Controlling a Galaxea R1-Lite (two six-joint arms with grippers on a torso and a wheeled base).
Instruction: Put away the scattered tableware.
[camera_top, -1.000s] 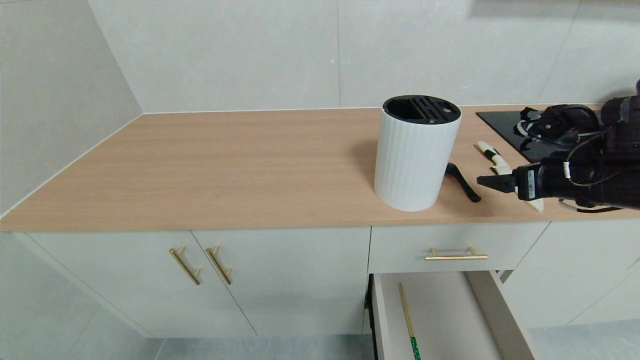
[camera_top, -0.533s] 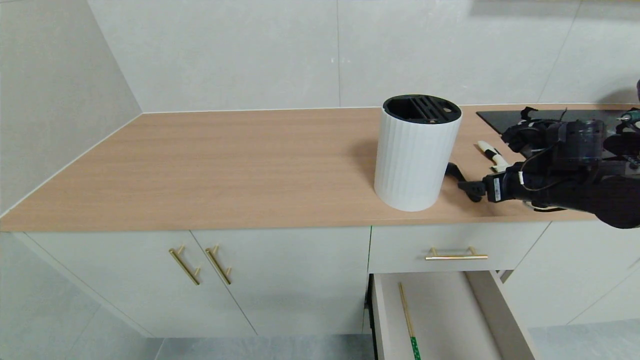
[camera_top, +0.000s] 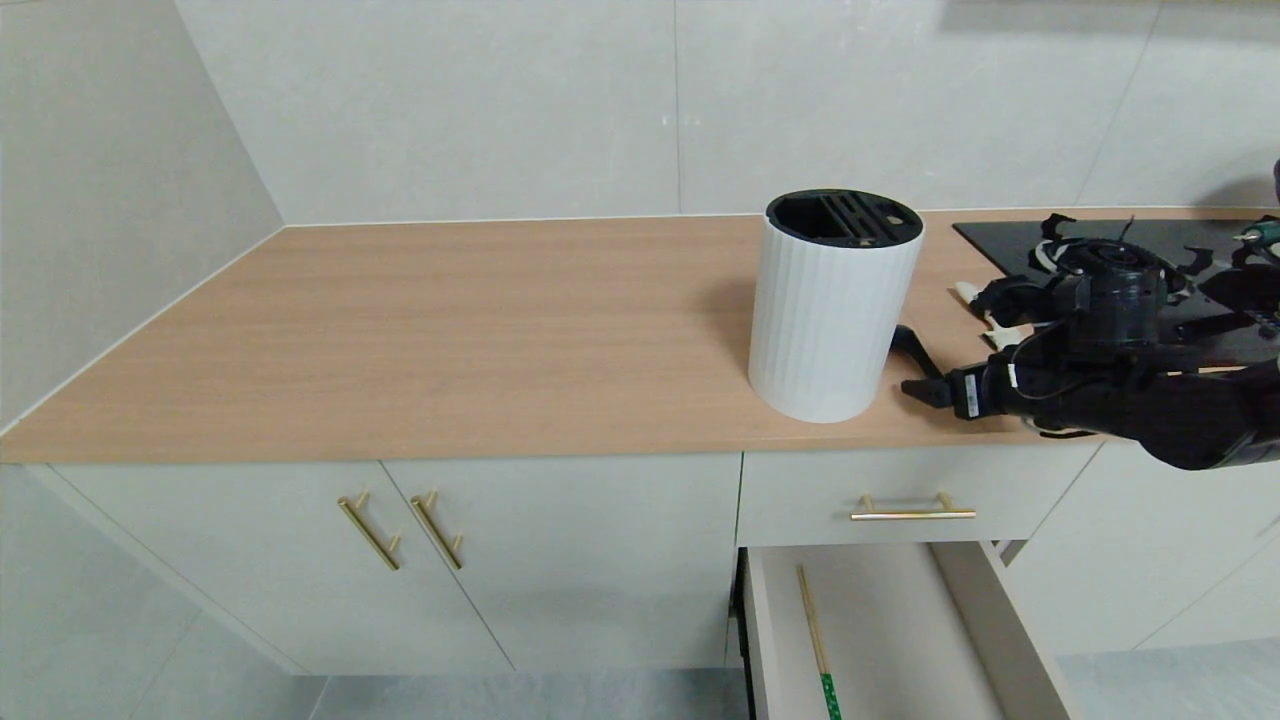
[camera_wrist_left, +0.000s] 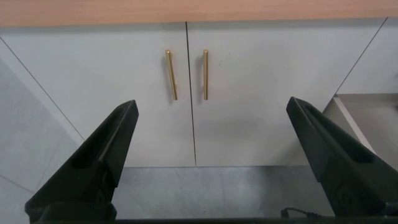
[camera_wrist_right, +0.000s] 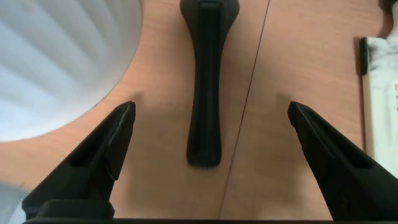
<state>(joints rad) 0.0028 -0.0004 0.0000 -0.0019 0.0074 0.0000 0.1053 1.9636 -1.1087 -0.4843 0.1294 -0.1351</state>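
Down by the cabinet doors (camera_wrist_left: 186, 81), the left gripper (camera_wrist_left: 211, 109) gapes wide. On the wooden counter (camera_top: 500, 330), right of the ribbed white holder (camera_top: 833, 310), the right gripper (camera_wrist_right: 210, 111) is spread wide either side of a smooth black handle (camera_wrist_right: 205, 81).

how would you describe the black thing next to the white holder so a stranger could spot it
On the wooden counter, find the tall white ribbed holder. Lying flat beside its base, on the hob side, is a slim black handle. It is all black, unlike the pale utensil farther right.
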